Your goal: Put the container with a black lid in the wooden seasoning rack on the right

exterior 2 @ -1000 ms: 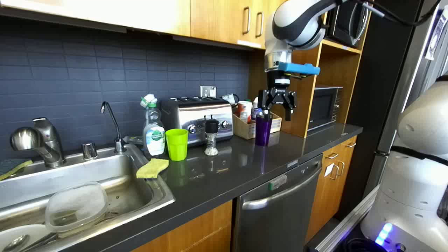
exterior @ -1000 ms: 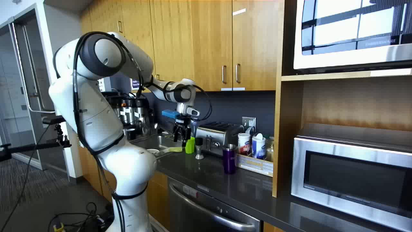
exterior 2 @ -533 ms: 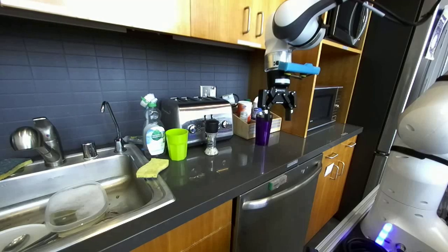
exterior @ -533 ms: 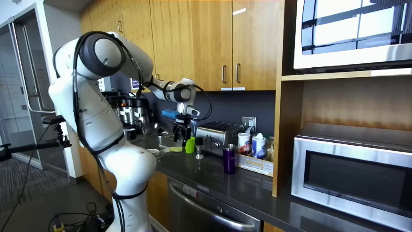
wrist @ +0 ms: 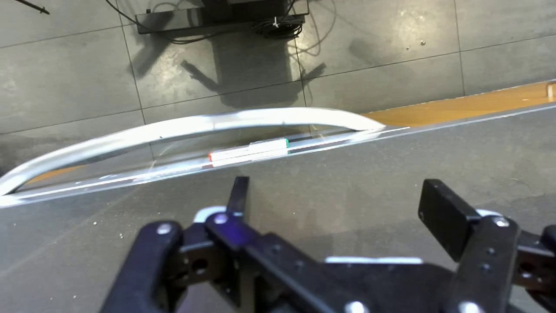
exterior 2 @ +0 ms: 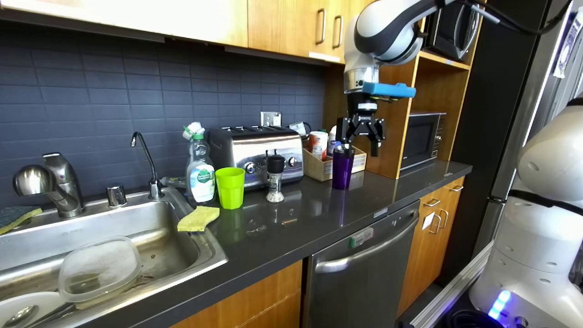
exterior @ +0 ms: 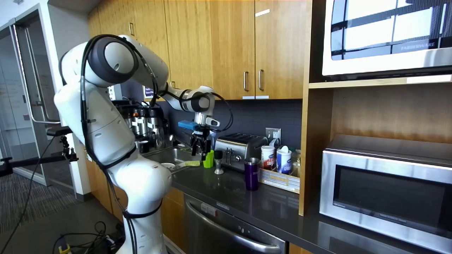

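Observation:
The container with a black lid, a small clear grinder-like bottle with pale contents, stands upright on the dark counter in both exterior views, in front of the toaster. The wooden seasoning rack, pale and open-topped, sits to the right of the toaster in both exterior views and holds several canisters. My gripper is open and empty, in the air above the counter and apart from the container, in both exterior views. In the wrist view my gripper has only counter between its fingers; container and rack are out of view there.
A purple tumbler stands in front of the rack's left end. The steel toaster is behind the container. A green cup, soap bottle and yellow sponge stand toward the sink. A cabinet side borders the rack's right.
My gripper has shifted only very slightly and stays open. The container, rack and other objects have not moved.

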`<control>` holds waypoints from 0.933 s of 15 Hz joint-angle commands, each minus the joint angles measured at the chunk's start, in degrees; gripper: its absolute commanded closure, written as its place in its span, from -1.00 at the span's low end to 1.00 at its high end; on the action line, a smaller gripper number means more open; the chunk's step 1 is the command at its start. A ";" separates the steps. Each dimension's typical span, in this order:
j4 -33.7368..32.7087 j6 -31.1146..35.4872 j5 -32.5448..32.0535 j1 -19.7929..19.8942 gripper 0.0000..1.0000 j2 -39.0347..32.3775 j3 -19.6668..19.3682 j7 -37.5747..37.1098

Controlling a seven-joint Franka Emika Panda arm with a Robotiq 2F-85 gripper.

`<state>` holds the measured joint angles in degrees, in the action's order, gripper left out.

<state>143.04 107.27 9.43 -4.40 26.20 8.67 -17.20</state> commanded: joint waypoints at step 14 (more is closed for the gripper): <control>-17.35 17.95 -9.21 -2.63 -1.00 -18.88 3.91 2.03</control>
<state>130.23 122.05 2.78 -6.51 12.23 12.13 -13.95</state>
